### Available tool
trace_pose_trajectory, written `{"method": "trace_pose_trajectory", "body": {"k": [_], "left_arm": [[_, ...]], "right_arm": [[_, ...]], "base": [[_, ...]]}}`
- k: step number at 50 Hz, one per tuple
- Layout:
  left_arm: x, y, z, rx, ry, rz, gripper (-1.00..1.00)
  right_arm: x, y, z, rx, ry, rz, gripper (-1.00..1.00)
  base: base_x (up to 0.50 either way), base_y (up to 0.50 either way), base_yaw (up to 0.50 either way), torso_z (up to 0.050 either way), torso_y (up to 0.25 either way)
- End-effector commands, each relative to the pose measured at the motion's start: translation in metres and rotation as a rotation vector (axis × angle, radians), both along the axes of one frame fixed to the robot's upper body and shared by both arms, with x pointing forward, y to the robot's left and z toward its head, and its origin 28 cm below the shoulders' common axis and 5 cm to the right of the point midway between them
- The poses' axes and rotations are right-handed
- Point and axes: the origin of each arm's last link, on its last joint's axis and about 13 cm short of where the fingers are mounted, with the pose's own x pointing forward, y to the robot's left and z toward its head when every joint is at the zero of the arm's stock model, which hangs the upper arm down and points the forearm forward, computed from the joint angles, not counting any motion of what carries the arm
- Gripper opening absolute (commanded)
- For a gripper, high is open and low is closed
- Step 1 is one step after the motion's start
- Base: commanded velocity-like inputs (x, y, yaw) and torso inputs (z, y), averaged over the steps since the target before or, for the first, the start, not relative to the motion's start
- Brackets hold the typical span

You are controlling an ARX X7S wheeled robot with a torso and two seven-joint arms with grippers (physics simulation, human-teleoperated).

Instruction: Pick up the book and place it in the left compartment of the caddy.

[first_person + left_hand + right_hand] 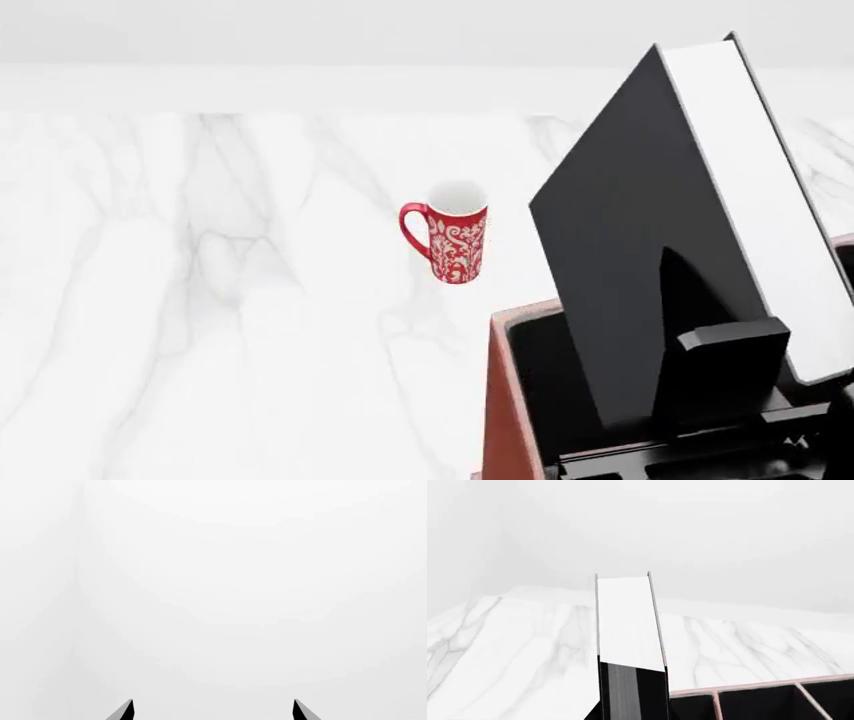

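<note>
Holding book [627, 260] | right gripper [721, 385] | above caddy [510, 400]

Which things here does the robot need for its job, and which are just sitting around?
Needed for the job:
- the book, black with white page edges, held up by the right gripper
- the caddy, the reddish-brown box with a black inside, right below the book

Just sitting around:
- the red-and-white mug, standing alone on the marble table
- the left gripper, open and holding nothing
</note>
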Motion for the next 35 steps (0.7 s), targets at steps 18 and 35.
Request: {"method": "trace_pose_trajectory", "body": {"k": [18, 35], "left_arm": [[0.000, -0.001, -0.001, 0.003, 0.003, 0.000, 1.00], [0.000, -0.001, -0.001, 0.004, 0.003, 0.001, 1.00]], "right_arm": [[-0.005, -0.013, -0.007, -0.072, 0.025, -0.081, -1.00], [-0.004, -0.014, -0.018, -0.111, 0.075, -0.085, -1.00]], "base": [[0.00, 0.00, 0.00, 0.001, 0.001], [0.00, 0.00, 0.00, 0.000, 0.001]]}}
